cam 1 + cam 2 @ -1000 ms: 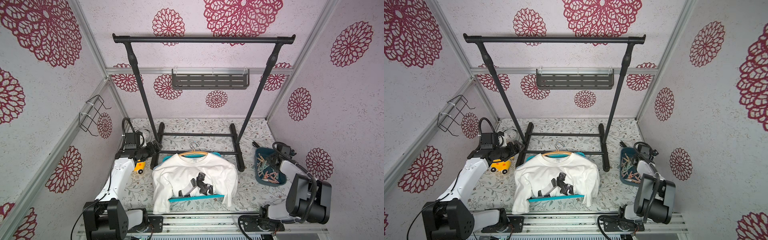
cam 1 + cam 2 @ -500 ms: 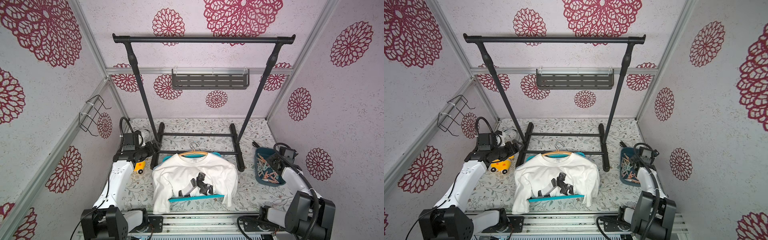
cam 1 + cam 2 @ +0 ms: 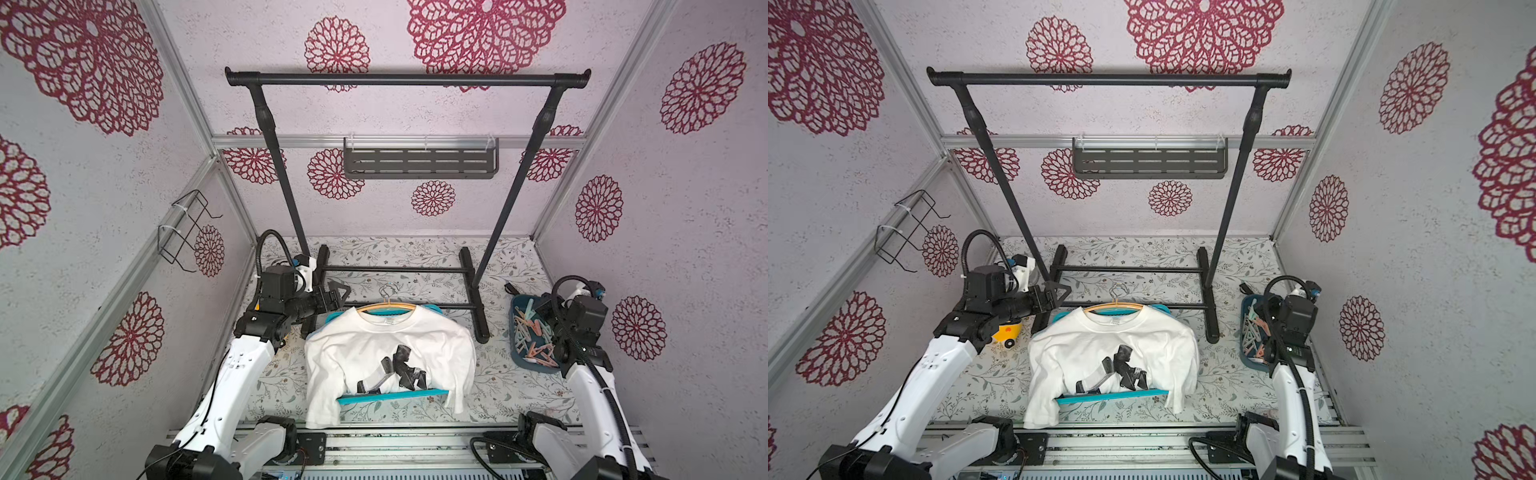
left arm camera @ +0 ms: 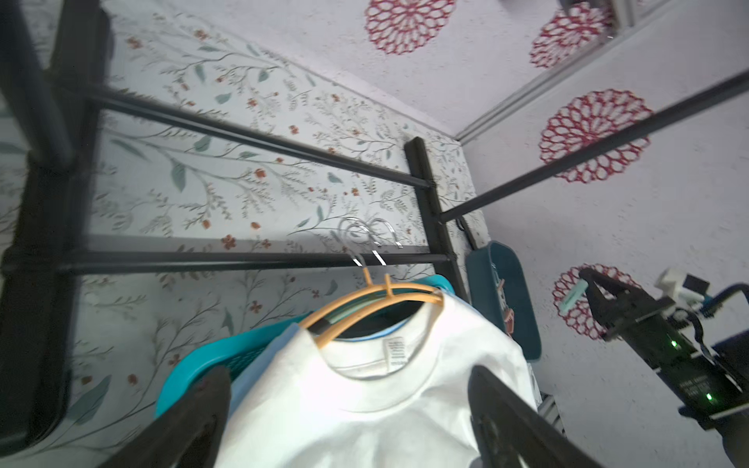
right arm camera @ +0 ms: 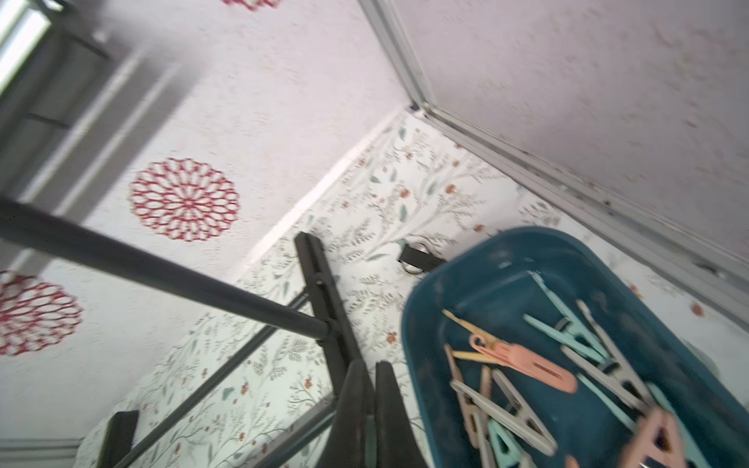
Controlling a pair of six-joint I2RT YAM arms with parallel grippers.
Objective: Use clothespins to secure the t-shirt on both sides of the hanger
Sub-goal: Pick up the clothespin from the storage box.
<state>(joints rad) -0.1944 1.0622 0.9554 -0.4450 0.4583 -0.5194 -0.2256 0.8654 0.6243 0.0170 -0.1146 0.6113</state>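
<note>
Inventory, non-task items:
1. Black garment rack [image 3: 407, 79], ctr; feet on floral bench [image 3: 395, 253].
2. Dk grey slotted shelf [image 3: 419, 164], back wall, upper ctr.
3. Wire holder [image 3: 183, 232], mid-left wall.
4. Teal basket [image 3: 392, 395], lower ctr.
5. Dk blue bin [image 3: 521, 300], mid-right.
6. Yellow toy [image 3: 1007, 331], lower left of ctr.

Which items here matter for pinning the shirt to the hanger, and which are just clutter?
For the job:
- t-shirt on the hanger
- clothespins in the blue tray
- mint clothespin in the shut right gripper
- open left gripper near the collar

Lying about:
- yellow toy car
- garment rack
- wall shelf
- teal basket under the shirt
</note>
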